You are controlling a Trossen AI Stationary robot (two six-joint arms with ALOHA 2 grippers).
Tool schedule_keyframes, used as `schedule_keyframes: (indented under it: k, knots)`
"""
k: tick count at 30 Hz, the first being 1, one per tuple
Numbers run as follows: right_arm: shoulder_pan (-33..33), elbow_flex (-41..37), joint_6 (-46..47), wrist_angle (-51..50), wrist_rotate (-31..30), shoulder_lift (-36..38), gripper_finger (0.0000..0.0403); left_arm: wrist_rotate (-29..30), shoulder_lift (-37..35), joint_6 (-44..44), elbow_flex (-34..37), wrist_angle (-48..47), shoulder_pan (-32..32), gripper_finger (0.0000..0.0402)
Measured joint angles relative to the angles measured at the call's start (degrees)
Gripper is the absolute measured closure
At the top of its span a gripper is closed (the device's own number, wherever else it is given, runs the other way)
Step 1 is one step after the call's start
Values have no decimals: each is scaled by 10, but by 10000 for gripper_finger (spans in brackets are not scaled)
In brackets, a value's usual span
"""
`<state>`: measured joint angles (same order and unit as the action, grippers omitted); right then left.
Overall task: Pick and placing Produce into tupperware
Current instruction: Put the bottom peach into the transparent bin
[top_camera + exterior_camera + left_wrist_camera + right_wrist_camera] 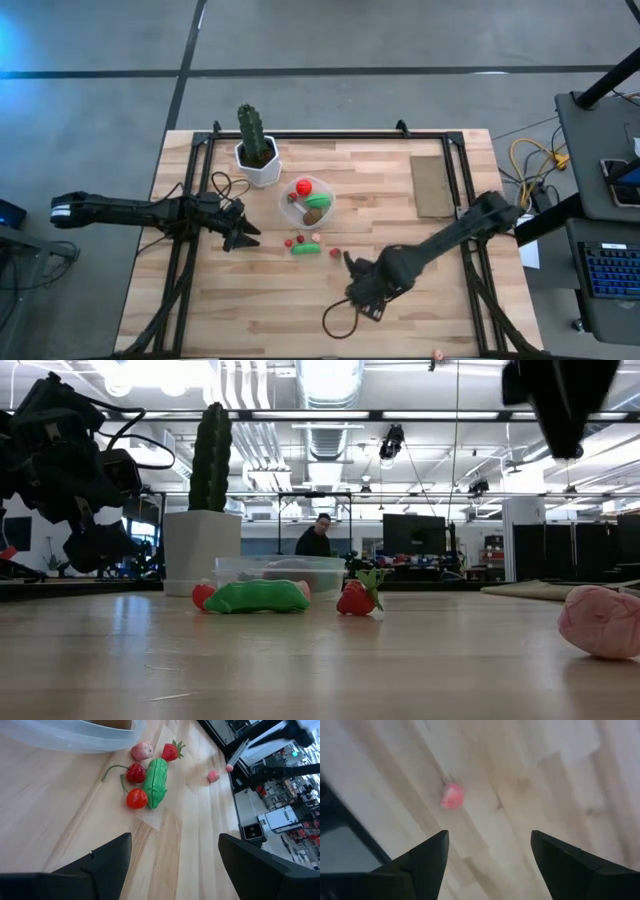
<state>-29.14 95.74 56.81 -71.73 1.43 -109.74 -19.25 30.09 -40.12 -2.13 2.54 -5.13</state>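
High view puts the tupperware just left of the frame's centre, already holding a red ball, a green piece and a brown oval. More produce lies just below it — a green oblong piece with tiny red bits beside it, and a small pink piece a little to the right.

These toy pieces look light, smooth and hard-skinned, so I judge they would skid or roll under a careless pinch. The pink piece is best taken across its middle, the green pod across its narrow width rather than end to end.

The right gripper hangs over bare wood near the pink piece, its fingers spread wide with nothing between them. The left gripper waits left of the cluster, also spread and empty.

In the upper left of the table, the cactus in its white pot stands close to the container's upper-left side — worth clearing on the carry. A dark cable loop lies below the right gripper, and a brown mat sits well off at the right.
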Motion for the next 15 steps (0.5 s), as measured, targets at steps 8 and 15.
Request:
schedule_keyframes:
  k: [8,15]
  knots:
    - [-1,37,84,3,69,-105,131,0,3,0,0,0,0,118]
    - [-61,39,189,-7,181,-130,131,0,3,-14,0,0,0,118]
